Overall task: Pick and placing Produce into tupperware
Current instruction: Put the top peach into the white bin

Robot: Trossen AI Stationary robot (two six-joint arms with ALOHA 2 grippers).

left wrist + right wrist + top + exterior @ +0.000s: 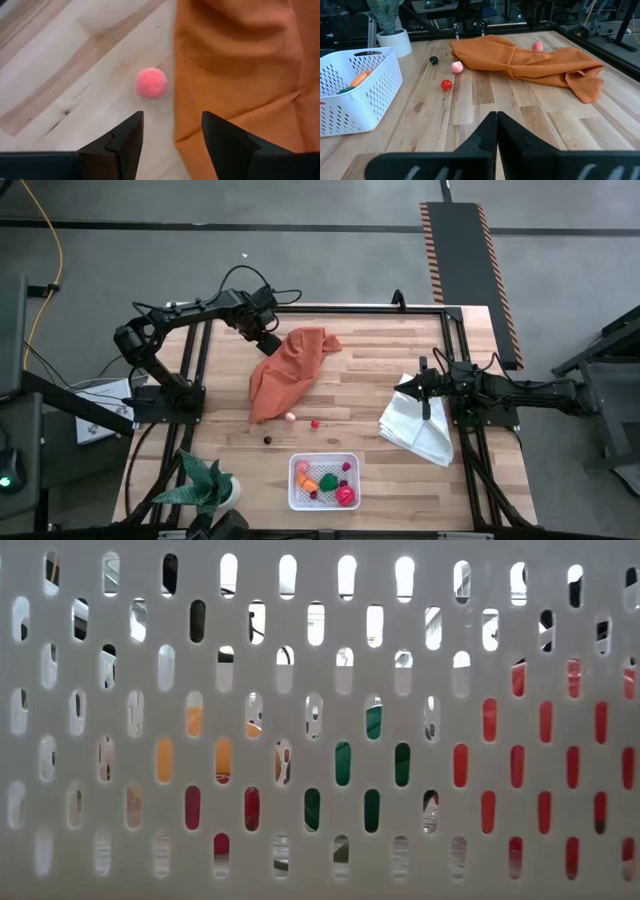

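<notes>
The white tupperware [323,498], a small basket with holed walls, stands near the table's near edge and holds several toy produce pieces, among them orange [310,482], green [328,481] and red [346,496]. A pink piece [290,417], a red piece [314,423] and a dark berry [268,439] lie loose on the table. My left gripper [268,343] is open above another pink-red ball [151,82] that lies on the table at the orange cloth's [290,370] far left edge. My right gripper [496,120] is shut and empty over the white folded cloth [420,430].
The orange cloth [240,65] lies crumpled mid-table, right beside the ball. A potted plant [205,485] stands at the near left corner. The tupperware's wall [320,720] fills the low view. The pink piece, the red piece and the dark berry lie between the cloth and the tupperware.
</notes>
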